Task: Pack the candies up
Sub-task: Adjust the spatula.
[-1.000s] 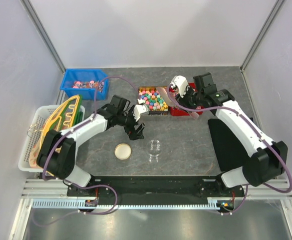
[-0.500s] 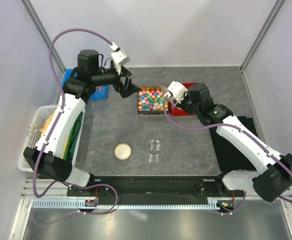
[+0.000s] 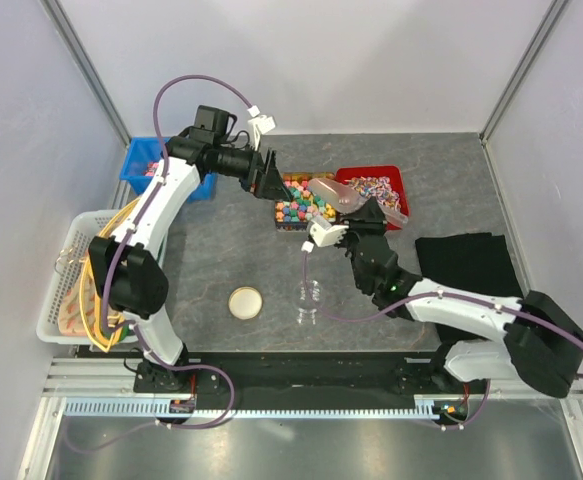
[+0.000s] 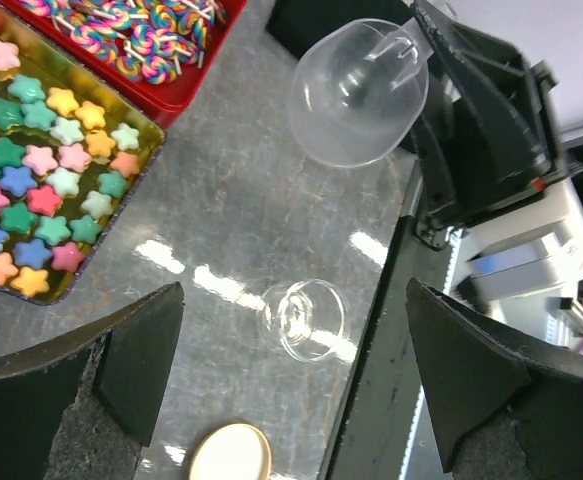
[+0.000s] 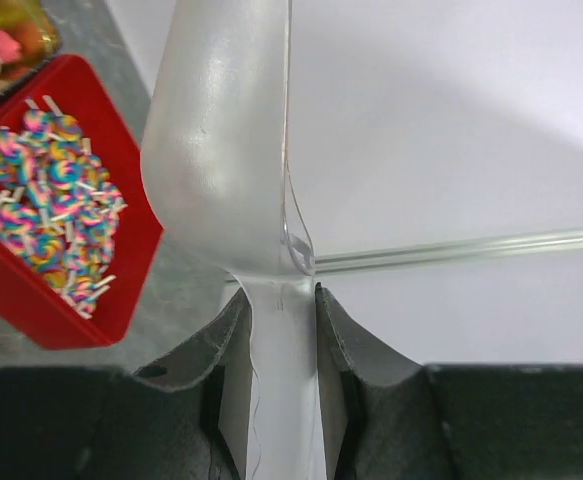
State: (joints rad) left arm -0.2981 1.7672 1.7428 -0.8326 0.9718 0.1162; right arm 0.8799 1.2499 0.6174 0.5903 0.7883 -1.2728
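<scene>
Top external view puts the job at its very start. The candies (image 3: pixel 304 200), star-shaped in the left wrist view (image 4: pixel 41 190), all lie in their shallow gold tray (image 3: pixel 306 228) at the far middle of the table, and none appears to have left it. A small clear jar (image 3: pixel 309 298) stands on the bare table well nearer the arm bases. It looks empty in the left wrist view (image 4: pixel 304 318), and its round lid (image 3: pixel 245 302) lies off beside it.

The right gripper (image 5: pixel 279 298) pinches the handle of a clear plastic scoop (image 5: pixel 221 150). The scoop is held up in the air by the near right corner of the tray (image 3: pixel 329 192), beside the red bin (image 5: pixel 31 300) of swirled lollipops, and its bowl looks empty (image 4: pixel 356 95). The left gripper (image 3: pixel 268 180) hangs over the tray's far left corner with its fingers (image 4: pixel 131 340) spread wide and nothing between them.

By my reading, everything is yet to do: scooping candies, tipping them into the jar, probably several loads, then fitting the lid.

No brand, label or other writing can be read on the tray, jar, lid, scoop or bin.
</scene>
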